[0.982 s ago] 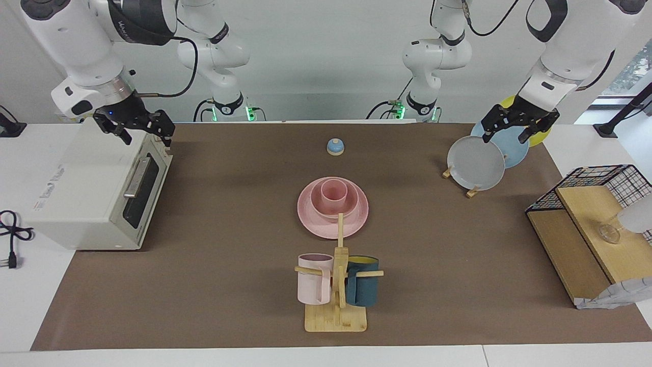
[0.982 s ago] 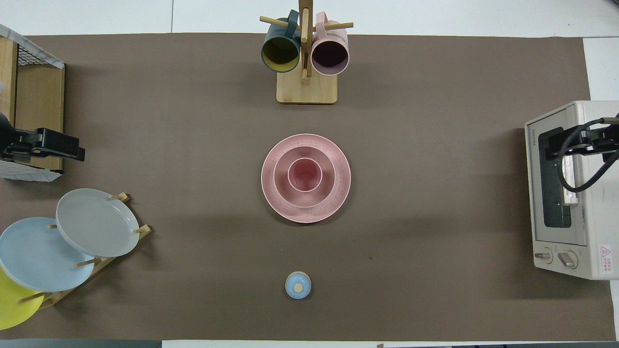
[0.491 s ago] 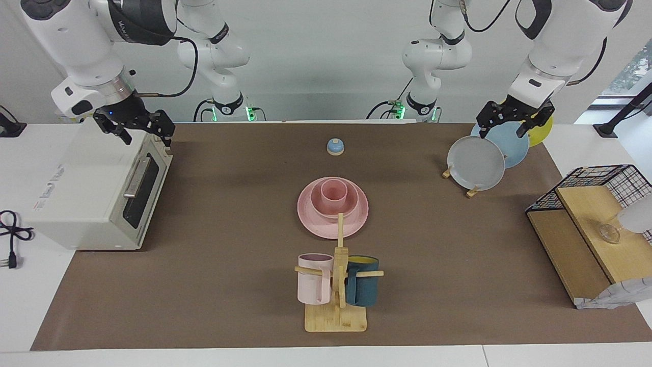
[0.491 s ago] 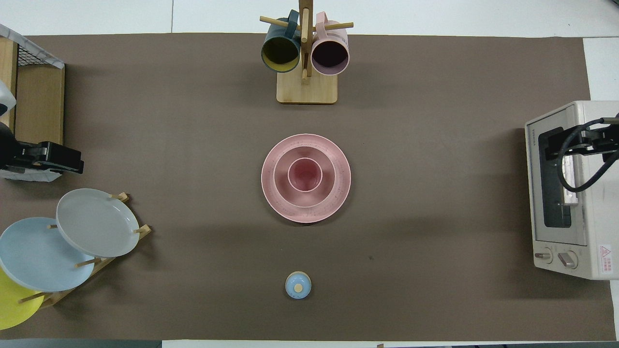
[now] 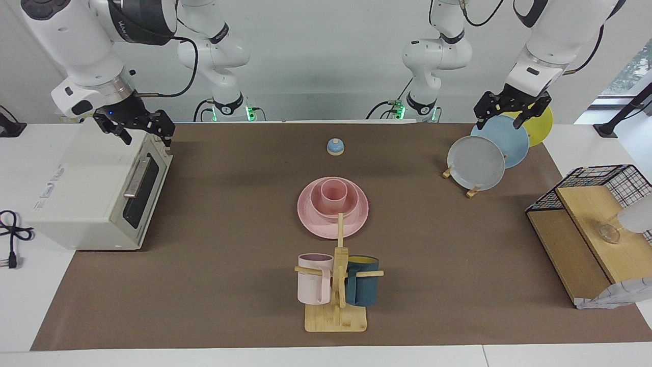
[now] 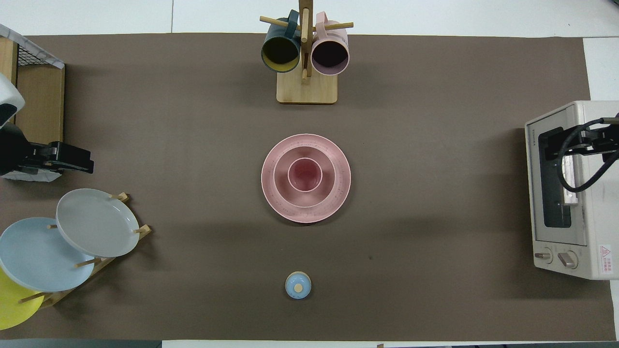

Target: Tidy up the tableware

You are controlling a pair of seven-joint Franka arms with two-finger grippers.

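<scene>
While cup [image 5: 334, 192] sits nested in bowl [image 5: 333, 203] on plate [image 5: 333, 208], you see left hand [image 5: 504, 108] open, empty, over plate rack [image 5: 471, 191]; right hand [image 5: 137, 127] open, empty, over oven [image 5: 97, 191].

Readable markings: few, all on the toaster oven

The oven [image 6: 570, 188], at the right arm's end of the tabletop, carries a small brand word at the top corner of its door that looks like "TOSHIBA", though it is barely legible, and a red-and-white warning triangle label [image 6: 605, 252] beside its knobs. Grey lettering on its top [image 5: 51, 183] cannot be read.
</scene>
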